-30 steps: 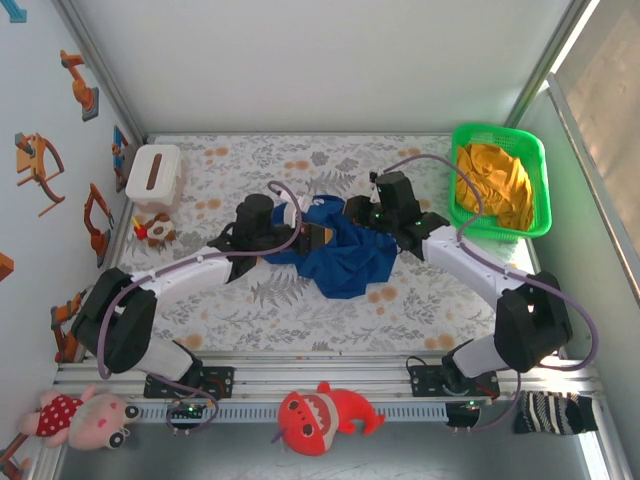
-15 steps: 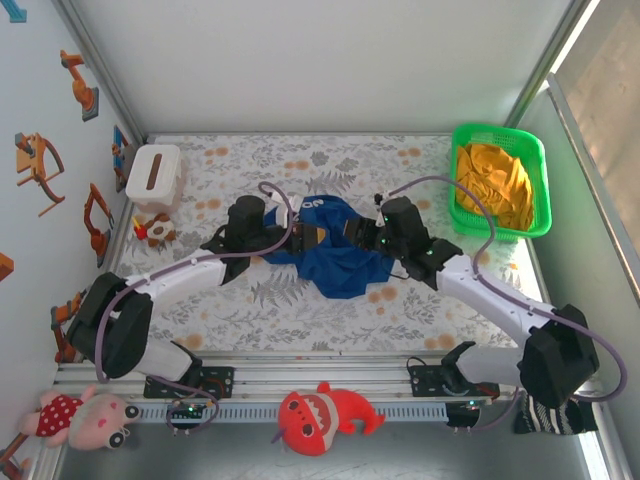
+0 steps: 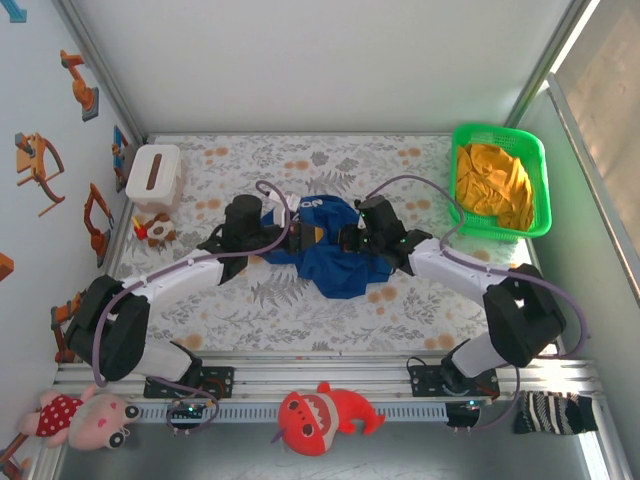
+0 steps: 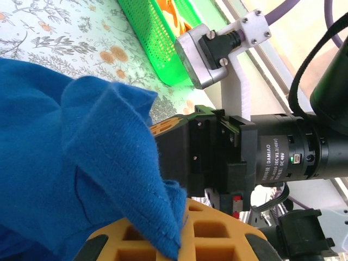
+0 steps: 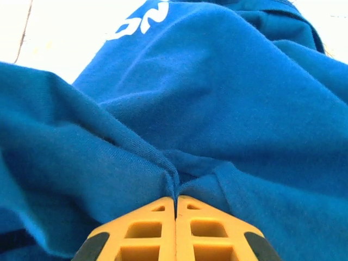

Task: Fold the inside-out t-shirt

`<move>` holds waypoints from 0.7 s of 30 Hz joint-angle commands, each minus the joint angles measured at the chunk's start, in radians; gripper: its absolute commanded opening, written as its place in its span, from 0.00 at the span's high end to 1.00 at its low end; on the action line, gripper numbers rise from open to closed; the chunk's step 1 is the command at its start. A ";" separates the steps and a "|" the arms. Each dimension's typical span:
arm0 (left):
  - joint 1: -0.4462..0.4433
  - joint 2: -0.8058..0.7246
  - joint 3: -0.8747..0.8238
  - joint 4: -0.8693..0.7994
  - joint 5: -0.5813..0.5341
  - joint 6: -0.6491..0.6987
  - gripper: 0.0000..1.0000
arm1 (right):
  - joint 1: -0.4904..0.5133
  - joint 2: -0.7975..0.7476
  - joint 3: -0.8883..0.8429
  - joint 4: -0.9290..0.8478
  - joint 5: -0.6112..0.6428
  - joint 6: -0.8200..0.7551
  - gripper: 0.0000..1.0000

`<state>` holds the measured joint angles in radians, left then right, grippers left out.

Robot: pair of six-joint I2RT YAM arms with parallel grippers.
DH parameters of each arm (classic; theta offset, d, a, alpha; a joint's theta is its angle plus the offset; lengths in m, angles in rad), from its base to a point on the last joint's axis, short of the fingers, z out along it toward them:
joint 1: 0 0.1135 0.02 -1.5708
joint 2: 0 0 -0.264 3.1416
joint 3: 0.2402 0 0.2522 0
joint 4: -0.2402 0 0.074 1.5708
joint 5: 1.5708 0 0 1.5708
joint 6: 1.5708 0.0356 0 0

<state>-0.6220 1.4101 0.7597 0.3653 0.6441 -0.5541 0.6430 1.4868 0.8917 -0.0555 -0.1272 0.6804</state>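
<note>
At the upper left of the top view a white tissue box sits on the floral surface, with a small toy just below it. The left arm rises from its base at the lower left and bends at a dark elbow near the left edge. Its pale forearm runs up and right, low over the surface, ending in a black wrist left of centre. The left fingers point right, toward the other arm. In the left wrist view their yellow pads lie together at the bottom edge, with a pointed fold of the t-shirt caught between them. The t-shirt lies bunched in a heap at the middle of the surface, between the two wrists. White lettering shows near its top edge, and a flap spreads down toward the bottom of the frame. The right fingers point left, close to the left ones; in the right wrist view the pads are pressed together on a pinched ridge of blue cloth. The right arm mirrors the left: base at the lower right, dark elbow toward the right edge, forearm slanting up and left to a black wrist at the t-shirt's right side. At the upper right a green basket holds an orange-yellow garment, well apart from the t-shirt.
</note>
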 commanded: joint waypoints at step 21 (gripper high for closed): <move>0.124 -0.161 -0.161 -0.003 -0.070 -0.055 0.34 | -0.025 -0.165 -0.178 0.361 -0.218 0.125 1.00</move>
<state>-0.5022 1.3430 0.6258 0.3698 0.5941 -0.5884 0.6231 1.3106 0.7250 0.2207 -0.3264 0.7776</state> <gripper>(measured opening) 0.649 0.044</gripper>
